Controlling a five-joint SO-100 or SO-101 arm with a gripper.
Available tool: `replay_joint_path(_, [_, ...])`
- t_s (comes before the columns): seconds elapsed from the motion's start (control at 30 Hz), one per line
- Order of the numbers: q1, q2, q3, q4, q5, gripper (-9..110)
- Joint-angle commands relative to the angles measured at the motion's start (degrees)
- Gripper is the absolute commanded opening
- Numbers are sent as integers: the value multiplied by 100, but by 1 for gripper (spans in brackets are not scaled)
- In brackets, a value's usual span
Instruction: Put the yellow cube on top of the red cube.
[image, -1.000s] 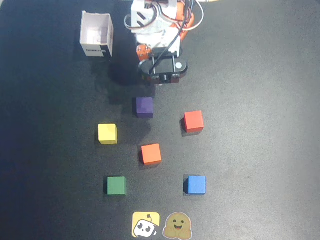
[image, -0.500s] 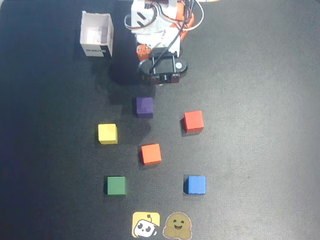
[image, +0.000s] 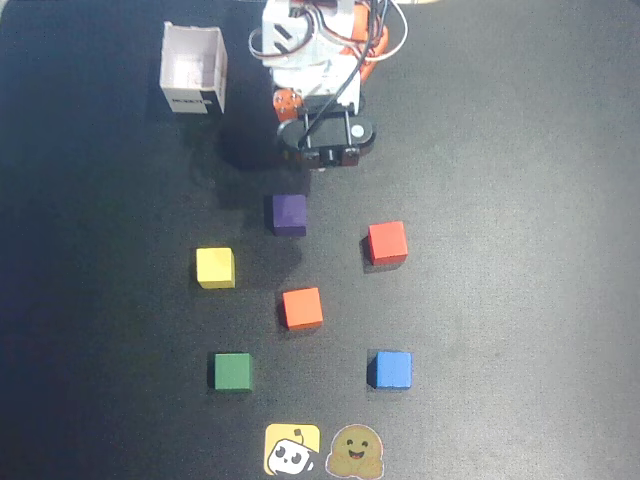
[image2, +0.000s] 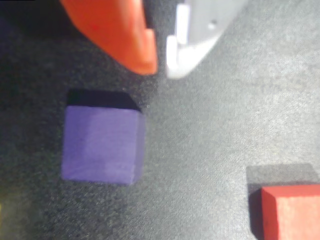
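Note:
In the overhead view the yellow cube lies on the black mat, left of centre. At the right of centre sits the red cube, well apart from it. My gripper hangs folded back near the arm's base, above all the cubes and far from the yellow one. The wrist view shows the gripper with its orange and white fingers nearly together and nothing between them. Below it, at the bottom right corner, is the red cube. The yellow cube is outside that view.
A purple cube lies just below the gripper, also seen as the purple cube in the wrist view. An orange cube, green cube and blue cube lie lower. A white open box stands top left; two stickers lie at the bottom edge.

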Motion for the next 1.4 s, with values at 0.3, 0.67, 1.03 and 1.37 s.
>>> replay_joint_path(0.3, [9, 53, -35, 9, -35, 0])
replay_joint_path(0.67, [9, 53, -35, 9, -35, 0])
replay_joint_path(1.03, [18, 53, -35, -35, 141, 0])
replay_joint_path(1.37, [-26, 53, -35, -35, 123, 0])
